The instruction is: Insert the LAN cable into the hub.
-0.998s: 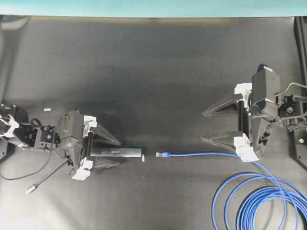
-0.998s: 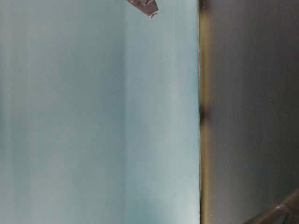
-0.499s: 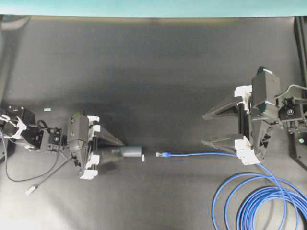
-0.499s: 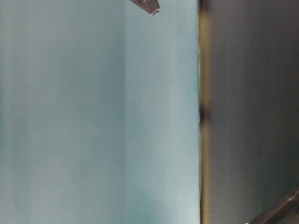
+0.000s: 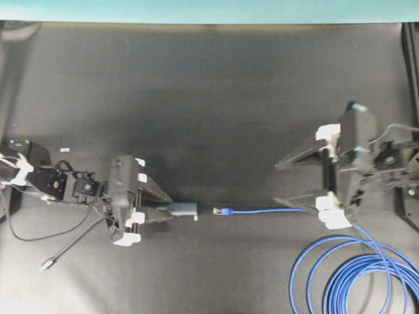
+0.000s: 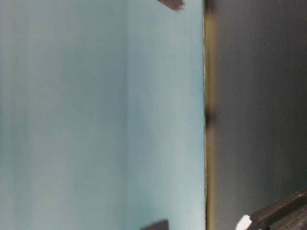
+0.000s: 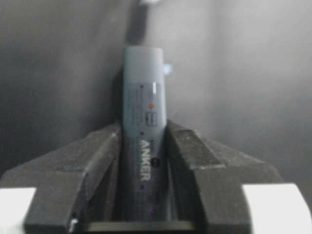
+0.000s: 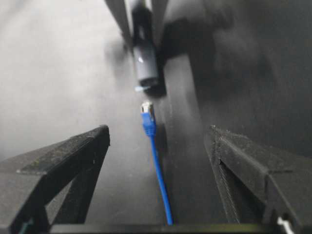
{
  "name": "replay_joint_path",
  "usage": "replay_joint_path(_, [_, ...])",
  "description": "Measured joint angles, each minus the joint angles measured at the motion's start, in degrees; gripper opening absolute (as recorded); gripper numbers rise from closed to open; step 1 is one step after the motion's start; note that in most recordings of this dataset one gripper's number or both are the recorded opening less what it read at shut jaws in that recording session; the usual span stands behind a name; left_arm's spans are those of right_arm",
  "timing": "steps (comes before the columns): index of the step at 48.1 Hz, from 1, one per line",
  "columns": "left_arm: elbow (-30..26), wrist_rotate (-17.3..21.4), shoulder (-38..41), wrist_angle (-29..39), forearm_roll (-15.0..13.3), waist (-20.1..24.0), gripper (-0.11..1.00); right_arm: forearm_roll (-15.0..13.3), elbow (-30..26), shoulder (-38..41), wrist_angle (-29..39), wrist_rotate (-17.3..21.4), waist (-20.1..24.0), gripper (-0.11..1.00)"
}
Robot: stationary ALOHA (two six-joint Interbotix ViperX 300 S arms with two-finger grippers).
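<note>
The hub point(image 5: 184, 210) is a dark grey bar on the black table, left of centre. My left gripper point(image 5: 166, 208) is shut on its rear half. In the left wrist view both fingers press its sides point(image 7: 144, 127), and the hub point(image 7: 144, 97) sticks out ahead. The LAN cable plug point(image 5: 220, 210) lies just right of the hub's end with a small gap, and its blue cable point(image 5: 268, 210) runs right to a coil point(image 5: 353, 275). My right gripper point(image 5: 277, 182) is open and empty. In its wrist view the cable point(image 8: 158, 170) lies between the spread fingers, apart from both.
The hub's thin grey cord with its silver plug point(image 5: 47, 264) trails at the front left. The table-level view shows the teal wall point(image 6: 96, 115), the table edge and parts of my grippers. A dark stand point(image 5: 409, 209) sits at the right edge.
My left gripper slid right along the hub and closed on it. My right gripper shifted slightly toward the table's front and stayed open. The plug and cable have not moved.
</note>
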Motion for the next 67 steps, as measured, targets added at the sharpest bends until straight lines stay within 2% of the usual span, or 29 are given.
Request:
replay_joint_path(5, [-1.58, 0.18, -3.43, 6.15, 0.0, 0.18, 0.28, -0.26, -0.18, 6.42, -5.19, -1.32, 0.09, 0.76])
replay_joint_path(17, [-3.25, -0.35, -10.28, 15.82, 0.0, 0.18, 0.28, -0.35, -2.55, 21.36, -16.79, -3.08, 0.62, 0.76])
replay_joint_path(29, [-4.66, -0.44, -14.24, 27.33, 0.0, -0.09, 0.28, -0.35, -6.15, 30.5, -23.12, -3.16, 0.97, 0.75])
replay_joint_path(42, [-4.75, -1.05, -15.91, 29.27, 0.0, -0.09, 0.28, -0.35, -8.7, 35.42, -25.31, -3.16, 1.41, 0.71])
replay_joint_path(55, [-4.75, -1.41, -15.91, 29.27, 0.0, -0.18, 0.28, -0.18, -9.76, 37.35, -25.49, -3.16, 4.48, 0.7])
replay_joint_path(62, [-4.75, -1.41, -15.91, 29.36, 0.0, -0.18, 0.28, 0.09, -9.76, 37.62, -25.49, -3.16, 3.96, 0.6])
replay_joint_path(67, [-4.75, -1.41, -15.91, 29.27, 0.0, -0.18, 0.28, 0.18, -9.76, 37.79, -25.49, -3.16, 3.96, 0.37])
